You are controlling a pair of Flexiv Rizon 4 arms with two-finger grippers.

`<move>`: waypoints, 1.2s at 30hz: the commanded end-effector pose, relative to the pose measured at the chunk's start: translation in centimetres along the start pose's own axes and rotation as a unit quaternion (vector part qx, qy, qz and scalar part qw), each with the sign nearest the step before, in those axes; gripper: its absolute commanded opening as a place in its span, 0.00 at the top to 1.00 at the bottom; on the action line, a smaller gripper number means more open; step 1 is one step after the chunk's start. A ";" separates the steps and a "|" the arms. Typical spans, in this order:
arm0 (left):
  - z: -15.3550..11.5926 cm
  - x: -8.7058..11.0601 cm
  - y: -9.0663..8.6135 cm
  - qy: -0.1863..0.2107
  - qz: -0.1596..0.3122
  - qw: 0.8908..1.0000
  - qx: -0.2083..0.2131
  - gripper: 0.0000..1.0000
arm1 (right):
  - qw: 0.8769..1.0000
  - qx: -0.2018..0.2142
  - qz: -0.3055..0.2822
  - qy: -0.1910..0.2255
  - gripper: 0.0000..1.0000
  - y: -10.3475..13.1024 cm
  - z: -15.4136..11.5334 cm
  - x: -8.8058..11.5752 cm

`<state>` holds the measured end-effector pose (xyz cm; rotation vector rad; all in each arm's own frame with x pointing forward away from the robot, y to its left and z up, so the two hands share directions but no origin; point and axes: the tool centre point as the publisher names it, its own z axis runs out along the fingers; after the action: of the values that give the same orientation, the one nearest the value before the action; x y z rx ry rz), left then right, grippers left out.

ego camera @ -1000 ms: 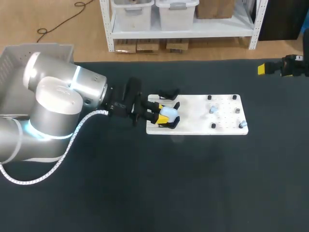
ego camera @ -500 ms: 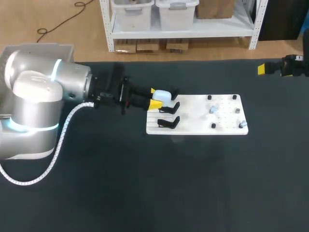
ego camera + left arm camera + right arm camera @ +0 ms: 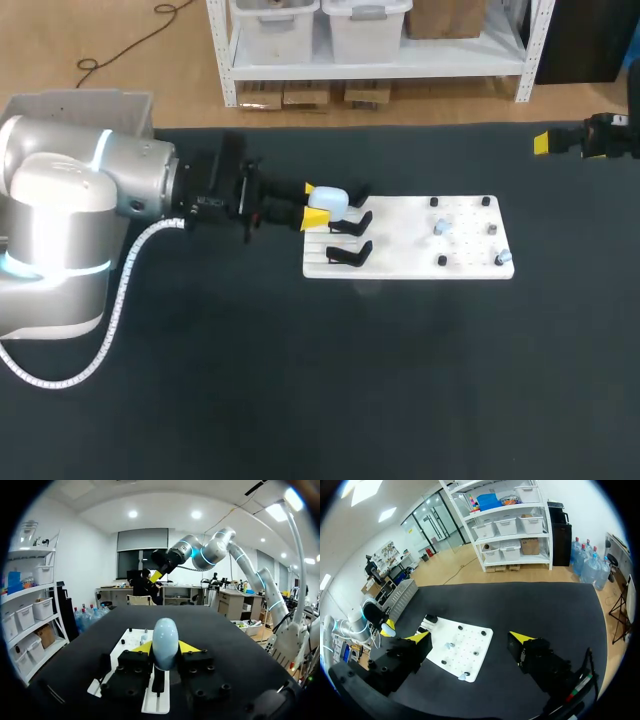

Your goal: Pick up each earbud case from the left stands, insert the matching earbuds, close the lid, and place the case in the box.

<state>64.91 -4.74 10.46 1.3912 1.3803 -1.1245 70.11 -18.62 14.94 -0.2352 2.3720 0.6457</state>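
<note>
The pale blue earbud case (image 3: 327,200) sits clamped between the yellow tips of the left jaws, which press it from both sides, standing on end in the left wrist view. It hangs over the left end of the white board (image 3: 410,240), just beside the black stands (image 3: 350,255); whether it touches one I cannot tell. Two small earbuds (image 3: 441,227) lie further along the board among black pegs. The grey box (image 3: 60,105) waits at the surface's far left corner, behind the left arm (image 3: 90,200). The right jaws are spread wide and empty, well apart at the far right edge of the dark surface (image 3: 300,380). To do this well, I would keep the squeeze steady, carry the case clear of the stands without tilting, and present its lid side toward the right arm, since the seam cannot be made out here
</note>
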 end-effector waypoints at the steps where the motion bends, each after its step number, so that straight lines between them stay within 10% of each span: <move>1: 0.0 0.1 -0.1 -0.001 0.001 1.000 -0.002 1.00 | 1.000 0.001 0.000 0.000 0.00 0.0 0.0 0.0; 23: 0.8 -0.8 -1.2 -0.051 0.010 0.999 0.000 1.00 | 1.000 -0.005 -0.008 0.004 0.00 0.6 0.0 0.2; 36: 0.9 -1.6 -1.6 -0.074 0.004 0.997 0.014 1.00 | 0.995 -0.035 -0.083 0.031 0.00 8.1 0.1 2.5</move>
<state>63.25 -6.15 11.98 1.3045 1.2608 -1.2179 66.44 -12.50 16.05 -0.4806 2.3545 0.6735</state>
